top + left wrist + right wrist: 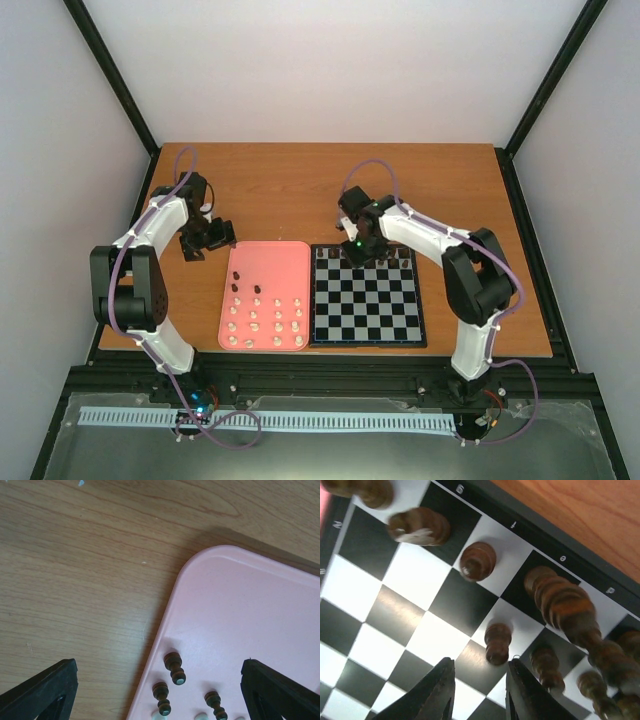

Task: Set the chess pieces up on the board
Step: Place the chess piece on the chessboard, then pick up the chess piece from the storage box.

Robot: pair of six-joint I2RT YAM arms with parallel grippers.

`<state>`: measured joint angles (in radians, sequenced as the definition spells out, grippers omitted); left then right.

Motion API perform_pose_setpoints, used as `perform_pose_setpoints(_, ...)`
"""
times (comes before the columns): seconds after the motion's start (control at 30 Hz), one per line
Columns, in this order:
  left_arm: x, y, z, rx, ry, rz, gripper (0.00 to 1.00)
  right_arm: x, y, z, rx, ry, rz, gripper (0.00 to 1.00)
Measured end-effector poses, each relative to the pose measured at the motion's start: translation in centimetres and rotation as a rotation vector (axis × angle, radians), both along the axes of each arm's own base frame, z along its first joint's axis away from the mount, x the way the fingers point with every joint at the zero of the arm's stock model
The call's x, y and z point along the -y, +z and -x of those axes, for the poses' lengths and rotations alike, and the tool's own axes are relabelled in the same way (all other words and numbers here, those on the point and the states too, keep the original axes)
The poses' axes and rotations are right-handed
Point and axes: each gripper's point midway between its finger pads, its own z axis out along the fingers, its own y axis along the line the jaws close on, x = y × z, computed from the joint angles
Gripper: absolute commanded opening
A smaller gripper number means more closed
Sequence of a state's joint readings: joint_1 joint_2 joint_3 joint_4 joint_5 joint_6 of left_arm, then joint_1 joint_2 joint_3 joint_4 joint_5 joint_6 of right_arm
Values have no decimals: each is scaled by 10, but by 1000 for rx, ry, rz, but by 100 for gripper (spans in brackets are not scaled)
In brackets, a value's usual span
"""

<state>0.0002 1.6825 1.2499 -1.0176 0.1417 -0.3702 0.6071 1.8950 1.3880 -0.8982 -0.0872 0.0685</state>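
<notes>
Right hand [479, 696]: jaws slightly parted, gripping nothing. A dark pawn [497, 642] stands upright on the board [380, 605], just beyond the fingertips. Left hand [159, 672]: fully released over the far-left corner of the pink tray [240, 610], the nearer hand to the unplaced dark pieces [174, 666] there.

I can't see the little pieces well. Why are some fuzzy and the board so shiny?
Right wrist view: the chess pieces nearest the lens blur, and pale squares of the board glare white. Left wrist view: pieces on the pink tray look sharp; its far edge shadows the table. Top view: pieces are tiny.
</notes>
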Motion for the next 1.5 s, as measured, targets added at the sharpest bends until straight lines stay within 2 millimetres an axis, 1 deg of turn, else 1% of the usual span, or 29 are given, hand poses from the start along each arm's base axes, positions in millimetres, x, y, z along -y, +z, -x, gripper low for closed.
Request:
perform_pose_setpoints(0.07,0,0,0,0,0,0,100,-1,13,1,19,-1,-22,32)
perform_pose_setpoints(0.17,0,0,0,0,0,0,100,-4,39,5,53,4,-63,39)
perform_pose_setpoints(0.27,0,0,0,0,0,0,100,-17,68,6,90,31,-115,43)
perform_pose_setpoints(0.33,0,0,0,0,0,0,100,-32,83,4,114,58,-151,45)
perform_pose_setpoints(0.4,0,0,0,0,0,0,100,-51,93,1,130,90,-178,50)
perform_pose_setpoints(0.43,0,0,0,0,0,0,100,-63,97,-2,135,108,-192,54)
perform_pose_setpoints(0.5,0,0,0,0,0,0,100,-92,98,-9,146,151,-209,59)
perform_pose_setpoints(0.53,0,0,0,0,0,0,100,-108,96,-13,153,177,-214,61)
perform_pose_setpoints(0.6,0,0,0,0,0,-2,100,-140,86,-17,164,235,-214,61)
perform_pose_setpoints(0.67,-1,0,0,0,0,-3,100,-174,69,-14,158,298,-210,61)
perform_pose_setpoints(0.73,-1,0,0,0,0,-4,100,-199,51,-5,134,348,-209,60)
perform_pose_setpoints(0.83,0,0,0,0,1,-2,100,-224,28,14,85,410,-207,60)
perform_pose_setpoints(0.9,-1,0,0,0,1,-3,100,-232,22,24,67,439,-210,59)
perform_pose_setpoints(1.0,-1,0,0,0,0,-3,100,-240,23,39,47,471,-220,58)
perform_pose_setpoints(1.1,-2,0,0,0,5,-8,100,-243,25,47,33,487,-229,57)
perform_pose_setpoints(1.17,-3,0,0,0,9,-11,100,-244,22,51,19,494,-228,55)
perform_pose_setpoints(1.33,-5,-3,1,-4,27,-20,100,-244,5,58,-29,502,-211,52)
perform_pose_setpoints(1.5,-3,-2,3,-6,30,-12,100,-249,-14,62,-59,507,-204,49)
